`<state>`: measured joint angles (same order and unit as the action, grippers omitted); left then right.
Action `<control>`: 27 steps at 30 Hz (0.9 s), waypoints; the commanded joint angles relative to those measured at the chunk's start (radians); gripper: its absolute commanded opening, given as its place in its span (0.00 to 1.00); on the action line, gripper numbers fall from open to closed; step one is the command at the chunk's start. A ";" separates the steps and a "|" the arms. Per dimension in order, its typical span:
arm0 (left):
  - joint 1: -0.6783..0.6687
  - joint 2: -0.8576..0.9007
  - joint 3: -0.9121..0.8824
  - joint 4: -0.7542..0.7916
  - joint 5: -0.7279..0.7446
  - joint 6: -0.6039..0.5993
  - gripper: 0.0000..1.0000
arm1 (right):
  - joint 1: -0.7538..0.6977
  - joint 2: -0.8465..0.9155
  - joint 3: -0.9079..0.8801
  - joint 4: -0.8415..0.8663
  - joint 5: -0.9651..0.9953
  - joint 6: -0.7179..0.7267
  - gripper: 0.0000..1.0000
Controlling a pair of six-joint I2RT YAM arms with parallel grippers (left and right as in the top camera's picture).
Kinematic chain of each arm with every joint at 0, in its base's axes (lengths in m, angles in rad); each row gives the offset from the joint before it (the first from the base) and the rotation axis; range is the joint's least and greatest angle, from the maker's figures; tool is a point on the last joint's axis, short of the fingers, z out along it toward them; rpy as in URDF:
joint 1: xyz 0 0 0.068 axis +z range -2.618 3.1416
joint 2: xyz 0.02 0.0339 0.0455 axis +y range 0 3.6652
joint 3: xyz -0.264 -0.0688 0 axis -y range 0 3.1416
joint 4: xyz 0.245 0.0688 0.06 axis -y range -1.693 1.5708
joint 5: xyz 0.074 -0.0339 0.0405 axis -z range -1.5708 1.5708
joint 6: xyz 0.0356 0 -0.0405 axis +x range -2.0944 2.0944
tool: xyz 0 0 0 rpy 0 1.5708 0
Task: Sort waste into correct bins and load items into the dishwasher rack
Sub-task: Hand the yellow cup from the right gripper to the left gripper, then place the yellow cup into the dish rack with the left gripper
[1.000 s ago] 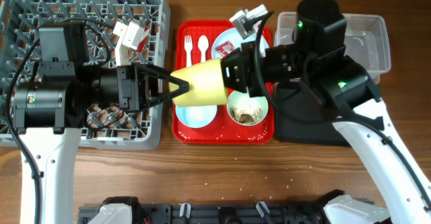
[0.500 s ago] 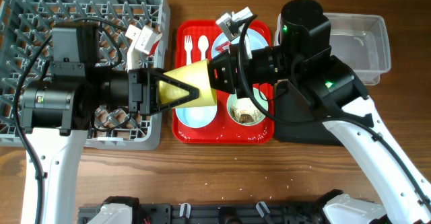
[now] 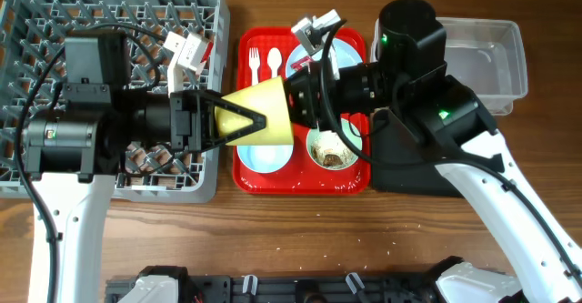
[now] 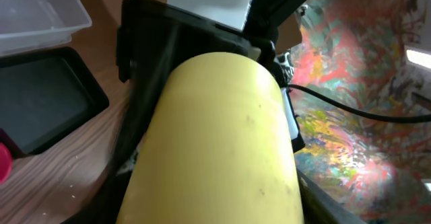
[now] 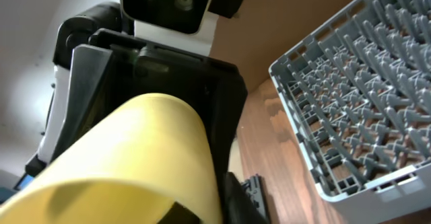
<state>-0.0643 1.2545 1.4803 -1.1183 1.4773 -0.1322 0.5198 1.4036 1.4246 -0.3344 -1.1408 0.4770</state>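
The yellow cup (image 3: 259, 116) hangs on its side in the air over the left edge of the red serving tray (image 3: 247, 183), with its wider end in the right gripper (image 3: 298, 103) and its narrower end pointing at the dishwasher rack (image 3: 36, 12). A second ago the left gripper (image 3: 244, 121) was already just over that narrower end. The cup has since been carried leftward, and the black fingers now overlap its left half from above. Over the last half second almost nothing has shifted, which reads as a pause for the hand-over. The right gripper is starting to open, though the cup stays aloft at its end. Whether the left gripper has closed is not clear (its own camera shows mostly yellow wall, filling the middle of the view). The cup therefore looks about to pass to the rack-side arm, but it is not yet in the rack. The bowl with brown leftovers (image 3: 334, 148), the white fork (image 3: 255, 62) and the spoon (image 3: 274, 62) lie on the tray, untouched.
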 commanded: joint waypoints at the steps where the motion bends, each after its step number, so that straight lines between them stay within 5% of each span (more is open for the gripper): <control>1: 0.006 -0.004 0.006 0.003 -0.009 0.005 0.57 | 0.006 0.005 0.009 0.004 -0.014 -0.002 0.59; 3: 0.006 -0.009 0.006 0.003 -0.009 0.005 0.58 | 0.001 0.005 0.009 0.000 -0.005 -0.001 0.81; 5: 0.006 -0.019 0.006 0.003 -0.010 0.005 0.60 | -0.033 -0.002 0.009 -0.036 0.040 0.008 0.87; 8: 0.026 -0.051 0.006 -0.001 -0.079 -0.005 0.61 | -0.178 -0.054 0.009 -0.152 0.069 -0.002 0.87; 12: 0.077 -0.108 0.006 -0.059 -0.430 -0.014 0.61 | -0.293 -0.166 0.009 -0.282 0.071 -0.033 0.88; 20: 0.101 -0.143 0.005 -0.251 -1.426 -0.148 0.57 | -0.305 -0.405 0.009 -0.678 0.330 -0.055 0.88; 27: 0.101 -0.004 -0.160 -0.222 -1.498 -0.169 0.53 | -0.304 -0.449 0.009 -0.889 0.447 -0.051 0.89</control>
<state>0.0322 1.1751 1.4075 -1.3766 0.0475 -0.2779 0.2169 0.9558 1.4300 -1.2018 -0.7498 0.4328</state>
